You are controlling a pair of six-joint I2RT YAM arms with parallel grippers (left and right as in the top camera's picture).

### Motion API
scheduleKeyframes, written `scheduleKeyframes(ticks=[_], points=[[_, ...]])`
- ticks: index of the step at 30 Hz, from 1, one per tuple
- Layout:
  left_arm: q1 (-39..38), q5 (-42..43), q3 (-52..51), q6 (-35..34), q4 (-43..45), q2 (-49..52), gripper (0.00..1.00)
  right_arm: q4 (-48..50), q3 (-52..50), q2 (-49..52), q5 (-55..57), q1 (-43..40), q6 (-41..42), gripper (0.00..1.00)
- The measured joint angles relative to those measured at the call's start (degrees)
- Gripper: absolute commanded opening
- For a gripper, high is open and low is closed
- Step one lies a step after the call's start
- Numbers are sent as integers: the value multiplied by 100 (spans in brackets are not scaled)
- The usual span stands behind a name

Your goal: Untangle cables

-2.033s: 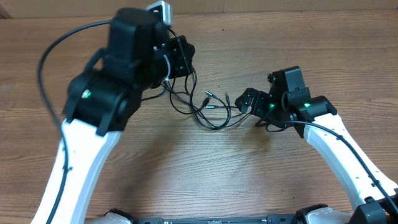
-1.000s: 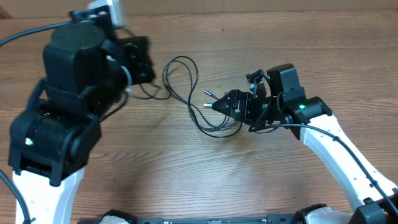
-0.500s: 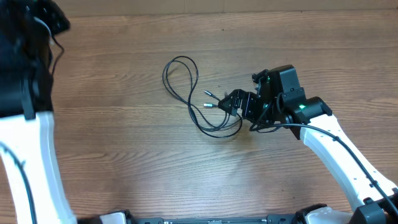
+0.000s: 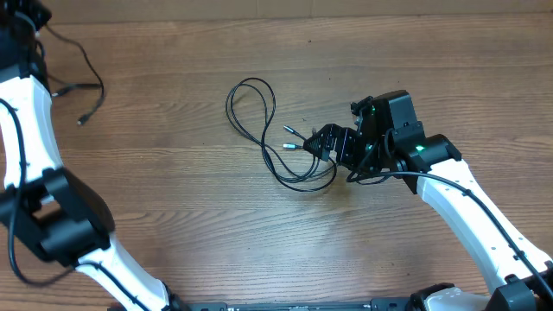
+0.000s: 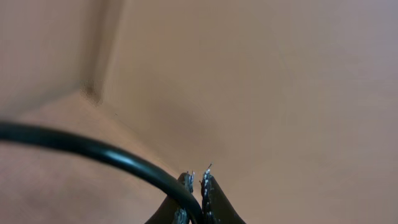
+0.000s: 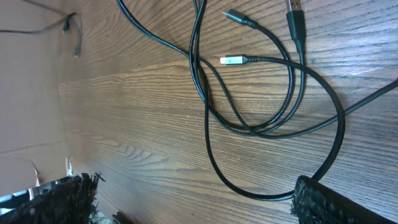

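Cut off and blurred
The left pincer point(image 5: 194, 186) shows only its tips, the rest cropped by the bottom edge; its thin cable point(image 5: 93, 151) leaves at the left edge; everything behind is a tan blur; the right pincer point(image 6: 193, 199) and looped cables point(image 6: 198, 62) run off-frame.

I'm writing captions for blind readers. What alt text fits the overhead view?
A loose tangle of black cables lies in the middle of the wooden table, with the right gripper at its right edge. The left arm reaches to the far left corner, where a separate black cable trails.
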Motion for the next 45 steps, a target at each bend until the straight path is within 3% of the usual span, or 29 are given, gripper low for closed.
scheduleKeyframes(ticks=[2,4,5,6,9,13,21,26,35,40,45], points=[[122,-46,0,-131,-22,396,11,0,0,0,0,2,-2,100],[170,-181,0,-221,-131,754,21,-2,0,0,0,2,0,100],[173,-280,0,-271,-225,942,31,0,0,0,0,2,-2,100],[170,-341,0,-269,-280,1064,54,-4,0,0,-2,2,0,100],[162,-608,-2,-337,-588,1399,100,0,0,0,2,2,0,100],[162,-769,7,-433,-782,1427,100,0,0,0,0,0,-2,100],[162,-297,330,-807,-1799,1427,100,0,0,0,2,2,0,100],[162,-39,1519,-839,-3091,1429,100,-2,0,0,0,0,0,100],[-138,1996,3300,153,-5021,1412,100,-2,0,0,0,2,0,100],[-695,2273,3427,533,-6144,1410,100,0,0,0,0,2,-2,100],[-1453,2347,3438,1226,-7593,1410,80,-2,0,0,2,2,0,100]])
